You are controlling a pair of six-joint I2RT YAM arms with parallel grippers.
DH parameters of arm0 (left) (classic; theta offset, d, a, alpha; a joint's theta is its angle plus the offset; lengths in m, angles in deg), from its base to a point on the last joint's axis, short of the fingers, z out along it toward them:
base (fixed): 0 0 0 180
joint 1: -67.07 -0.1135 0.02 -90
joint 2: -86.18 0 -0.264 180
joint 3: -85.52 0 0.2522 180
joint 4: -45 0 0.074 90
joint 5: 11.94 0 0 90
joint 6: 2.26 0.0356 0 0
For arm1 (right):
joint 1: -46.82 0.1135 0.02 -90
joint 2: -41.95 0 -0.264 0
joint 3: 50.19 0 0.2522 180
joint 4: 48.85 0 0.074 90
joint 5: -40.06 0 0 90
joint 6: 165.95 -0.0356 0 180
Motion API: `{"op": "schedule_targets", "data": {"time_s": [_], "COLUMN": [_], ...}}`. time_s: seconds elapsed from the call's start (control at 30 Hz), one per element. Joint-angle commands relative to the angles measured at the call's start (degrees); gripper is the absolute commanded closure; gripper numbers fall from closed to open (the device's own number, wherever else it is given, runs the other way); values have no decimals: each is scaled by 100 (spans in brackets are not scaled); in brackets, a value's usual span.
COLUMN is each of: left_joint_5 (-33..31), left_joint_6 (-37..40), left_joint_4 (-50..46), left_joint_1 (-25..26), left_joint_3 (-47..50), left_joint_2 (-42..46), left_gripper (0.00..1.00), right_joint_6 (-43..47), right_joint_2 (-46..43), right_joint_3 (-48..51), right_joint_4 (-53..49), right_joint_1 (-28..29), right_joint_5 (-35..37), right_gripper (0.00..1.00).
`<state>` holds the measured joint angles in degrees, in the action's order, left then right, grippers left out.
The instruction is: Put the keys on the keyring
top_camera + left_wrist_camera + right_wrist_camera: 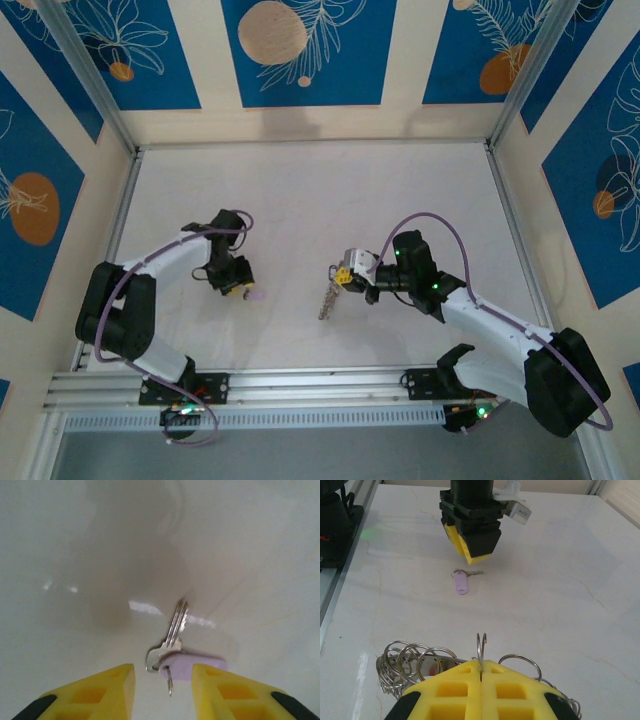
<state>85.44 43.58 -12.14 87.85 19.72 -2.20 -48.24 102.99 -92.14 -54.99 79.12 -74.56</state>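
Note:
A key with a lilac tag (192,665) and a silver blade lies flat on the white table (320,190). My left gripper (164,682) hangs just above it, open, its yellow fingers (107,690) either side of the lilac tag with a gap on the left. From above, the key (256,296) lies right beside the left gripper (238,288). My right gripper (481,666) is shut on a small wire loop of the keyring (415,662), a flat grey piece fringed with silvery rings and showing a red spot. The keyring (328,300) hangs below the right gripper (345,277), well right of the key.
A metal rail (320,382) runs along the near edge by both arm bases. Patterned walls close in the table on three sides. In the right wrist view the left gripper (472,550) hovers over the key (462,584), with bare table between it and the keyring.

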Motion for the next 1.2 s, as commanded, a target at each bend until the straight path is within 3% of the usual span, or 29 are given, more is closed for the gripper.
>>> {"op": "schedule_targets", "data": {"time_s": [0.0, 0.4, 0.53, 1.0, 1.17], "left_joint_5": [105, -109, -87, -340, -335], "left_joint_6": [-445, -629, -620, -673, -646], "left_joint_4": [-99, 48, 41, -162, -140], "left_joint_1": [270, 505, 548, 755, 754], "left_joint_3": [53, 261, 246, 255, 237], "left_joint_2": [-30, -224, -259, -117, -182], "left_gripper": [66, 70, 77, 77, 87], "right_joint_6": [-34, -76, -122, -103, -121], "right_joint_2": [-13, -161, -136, -153, -145], "right_joint_3": [-187, -150, -109, -109, -91], "right_joint_4": [100, 92, 190, 198, 240], "right_joint_1": [31, 40, 40, 40, 40], "right_joint_5": [-199, -145, -157, -166, -158], "right_gripper": [100, 100, 100, 100, 100]}}
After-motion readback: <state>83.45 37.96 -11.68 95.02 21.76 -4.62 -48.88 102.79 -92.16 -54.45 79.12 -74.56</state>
